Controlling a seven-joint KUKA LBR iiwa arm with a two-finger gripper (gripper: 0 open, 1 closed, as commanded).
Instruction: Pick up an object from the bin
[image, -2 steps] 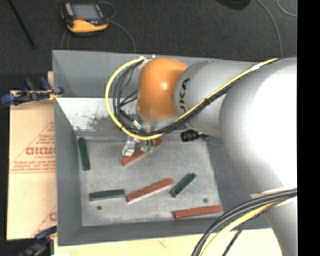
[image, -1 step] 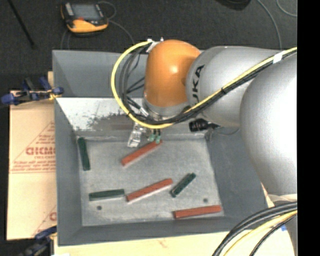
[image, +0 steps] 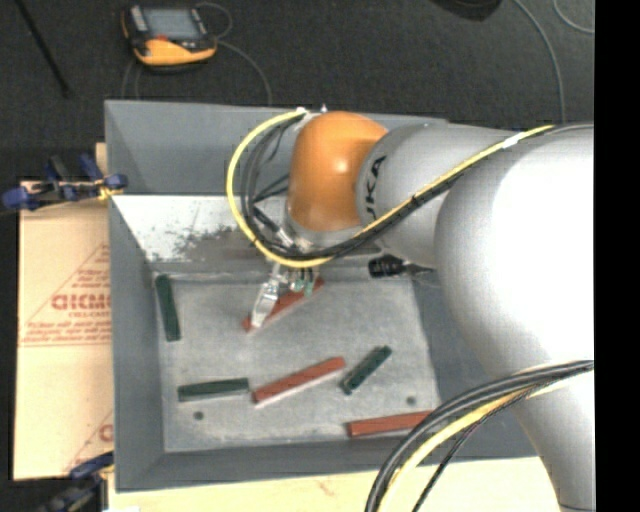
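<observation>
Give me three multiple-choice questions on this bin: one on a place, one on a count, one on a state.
1. The claw hangs over: A, a green bar at left; B, a red bar near the far wall; C, the front right corner.
2. Green bars number: A, one; B, three; C, five.
3. The middle red bar: A, lies flat; B, stands on end; C, hangs from the claw.
Key: B, that bar shows beneath the claw; B, three can be counted; A, its whole length lies flat.

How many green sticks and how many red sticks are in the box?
Green sticks: 3
Red sticks: 3
Total: 6
</observation>
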